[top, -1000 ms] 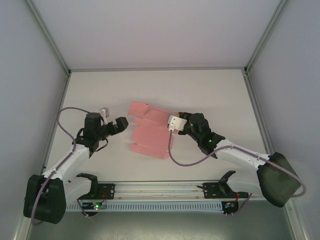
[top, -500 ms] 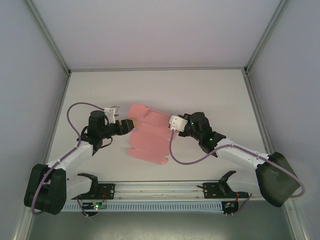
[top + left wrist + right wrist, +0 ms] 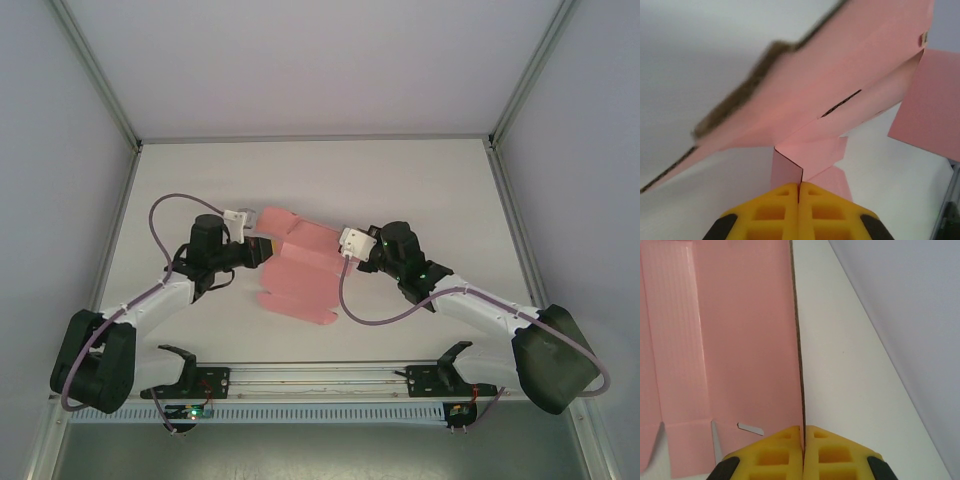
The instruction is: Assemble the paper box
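Since a second ago the left arm has swung in from the table's left side to the pink sheet, and its jaws, then wide apart, are now closed. The white table (image 3: pixel 420 180) carries the paper box (image 3: pixel 300 272), a flat die-cut sheet with creased flaps, about midway between its left and right edges and midway between far and near edges. In the left wrist view the sheet (image 3: pixel 840 85) lifts off the surface. The left gripper (image 3: pixel 263 245) is at the sheet's left edge, its yellow pads (image 3: pixel 799 187) pinched on a small flap. The right gripper (image 3: pixel 345 250) is clamped on the sheet's right edge, with the card standing edge-on between its pads (image 3: pixel 803 430).
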You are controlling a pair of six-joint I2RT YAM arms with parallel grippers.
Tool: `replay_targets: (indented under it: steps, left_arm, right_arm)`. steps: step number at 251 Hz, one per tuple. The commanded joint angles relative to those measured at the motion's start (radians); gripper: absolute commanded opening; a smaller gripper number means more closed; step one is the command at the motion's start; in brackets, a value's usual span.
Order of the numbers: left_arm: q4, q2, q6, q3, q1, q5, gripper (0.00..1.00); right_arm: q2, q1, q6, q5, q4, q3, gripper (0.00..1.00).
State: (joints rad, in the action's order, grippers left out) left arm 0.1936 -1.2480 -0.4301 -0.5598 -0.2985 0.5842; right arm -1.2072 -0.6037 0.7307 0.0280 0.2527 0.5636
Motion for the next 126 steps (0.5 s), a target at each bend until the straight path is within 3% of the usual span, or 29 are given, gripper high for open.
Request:
replay_targets:
  steps: [1,48,98,126]
  left_arm:
    - [-0.044,-0.030,0.036,-0.058,-0.062,-0.114,0.00]
    - [-0.134,-0.059,0.074,-0.148,-0.221,-0.423,0.00]
    - [-0.203,-0.187,0.060,-0.260,-0.320,-0.568,0.00]
    - [-0.259,-0.272,0.082,-0.329,-0.353,-0.580,0.00]
  right_arm:
    - [0.007,0.001,-0.030,0.052,0.005,0.033,0.00]
    - [0.010,-0.040,-0.004,-0.017,0.005,0.026,0.00]
    - [-0.005,-0.092,0.037,-0.077,0.002,0.027,0.00]
    - [-0.029,-0.116,0.064,-0.143,-0.003,0.030,0.00]
